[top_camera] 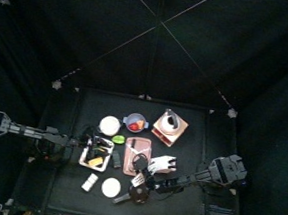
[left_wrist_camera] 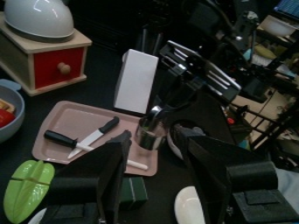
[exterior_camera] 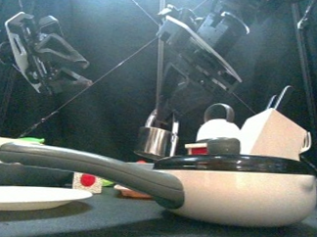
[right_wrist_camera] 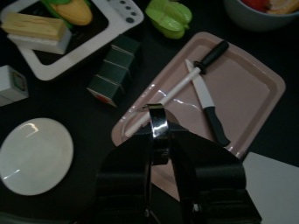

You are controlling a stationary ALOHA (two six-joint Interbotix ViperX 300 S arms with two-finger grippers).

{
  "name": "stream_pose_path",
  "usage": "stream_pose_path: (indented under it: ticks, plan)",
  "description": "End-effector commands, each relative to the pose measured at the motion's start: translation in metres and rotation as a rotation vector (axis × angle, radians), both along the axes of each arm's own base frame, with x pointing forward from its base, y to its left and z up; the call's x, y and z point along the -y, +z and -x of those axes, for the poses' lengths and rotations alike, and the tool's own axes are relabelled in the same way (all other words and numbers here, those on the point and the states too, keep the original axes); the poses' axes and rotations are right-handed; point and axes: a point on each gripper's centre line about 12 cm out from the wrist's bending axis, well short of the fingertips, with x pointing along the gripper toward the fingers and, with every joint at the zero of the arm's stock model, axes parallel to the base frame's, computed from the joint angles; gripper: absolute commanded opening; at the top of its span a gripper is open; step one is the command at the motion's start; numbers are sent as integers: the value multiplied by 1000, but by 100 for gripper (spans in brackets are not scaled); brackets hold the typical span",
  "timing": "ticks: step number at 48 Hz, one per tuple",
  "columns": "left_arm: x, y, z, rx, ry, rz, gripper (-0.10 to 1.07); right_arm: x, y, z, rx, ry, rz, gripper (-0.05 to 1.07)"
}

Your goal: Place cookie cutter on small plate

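The cookie cutter (left_wrist_camera: 149,137) is a shiny metal ring. My right gripper (left_wrist_camera: 156,115) is shut on it and holds it just above the pink tray (left_wrist_camera: 73,118). In the right wrist view the cookie cutter (right_wrist_camera: 156,128) stands on edge between the jaws. The small plate (right_wrist_camera: 35,154) is a flat white disc lying on the black table beside the tray, apart from the cutter; it also shows from above as the small plate (top_camera: 112,187). My left gripper (left_wrist_camera: 158,197) hangs open off to the left, with nothing between its fingers.
A knife (right_wrist_camera: 207,98) lies on the pink tray (right_wrist_camera: 239,87). Around it are a green block (right_wrist_camera: 114,68), a green star fruit, a white food tray (right_wrist_camera: 100,35), a white box (left_wrist_camera: 136,79) and a larger dish (top_camera: 109,124). A white pan (exterior_camera: 237,187) stands at the table's front.
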Motion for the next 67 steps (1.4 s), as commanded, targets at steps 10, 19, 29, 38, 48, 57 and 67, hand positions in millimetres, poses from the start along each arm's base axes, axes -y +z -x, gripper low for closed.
stream_pose_path:
  ticks: [10, 19, 29, 38, 48, 57, 67]
  plan:
    - [-2, 4, -1, 15, 11, 6, 84, -36, 43, -21, 168, 224, -42, 53]
    - [-2, 4, -1, 15, 13, 6, 84, -56, 39, -35, 208, 412, -91, 53]
    - [-2, 3, -1, 12, 11, 6, 84, -65, 34, -42, 213, 475, -106, 53]
    - [-2, 2, -1, 10, 13, 6, 84, -65, 26, -57, 212, 478, -106, 53]
    - [-2, 2, -1, 10, 13, 6, 84, -58, 14, -73, 208, 489, -107, 53]
    - [-2, 2, -1, 9, 11, 6, 84, -52, 5, -78, 193, 474, -108, 53]
    - [-2, 2, 0, 8, 12, 5, 84, -50, 0, -79, 183, 473, -104, 54]
